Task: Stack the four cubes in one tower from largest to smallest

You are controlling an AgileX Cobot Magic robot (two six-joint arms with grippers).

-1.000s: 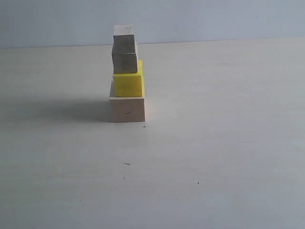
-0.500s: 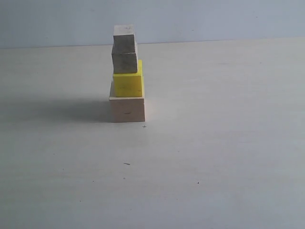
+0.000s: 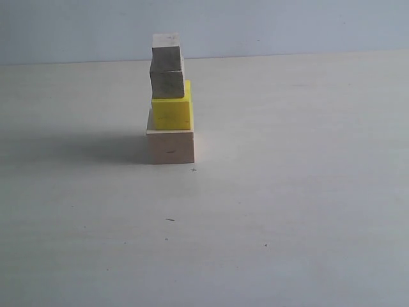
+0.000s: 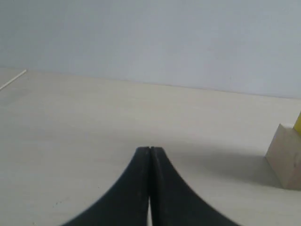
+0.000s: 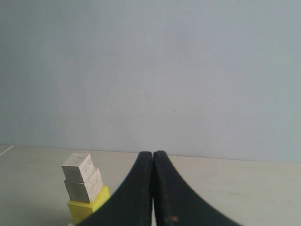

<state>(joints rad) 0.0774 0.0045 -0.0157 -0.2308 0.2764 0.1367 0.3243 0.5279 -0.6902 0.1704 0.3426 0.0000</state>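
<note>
The tower stands left of centre on the table in the exterior view. Its base is the largest pale wood cube [image 3: 170, 146], then the yellow cube [image 3: 172, 112], a smaller wood cube [image 3: 167, 83] and the tiniest cube [image 3: 166, 47] on top, each a bit off-centre. No gripper shows in the exterior view. My left gripper [image 4: 150, 149] is shut with nothing in it, well away from the pale base cube [image 4: 286, 157] at the frame edge. My right gripper [image 5: 153, 154] is shut and empty, with the top cube [image 5: 78, 167], the small wood cube [image 5: 85, 187] and the yellow cube [image 5: 87, 207] off to one side.
The pale table [image 3: 287, 192] lies bare around the tower, with a plain bluish wall [image 3: 287, 25] behind its far edge. The tower casts a shadow [image 3: 77, 147] to its left.
</note>
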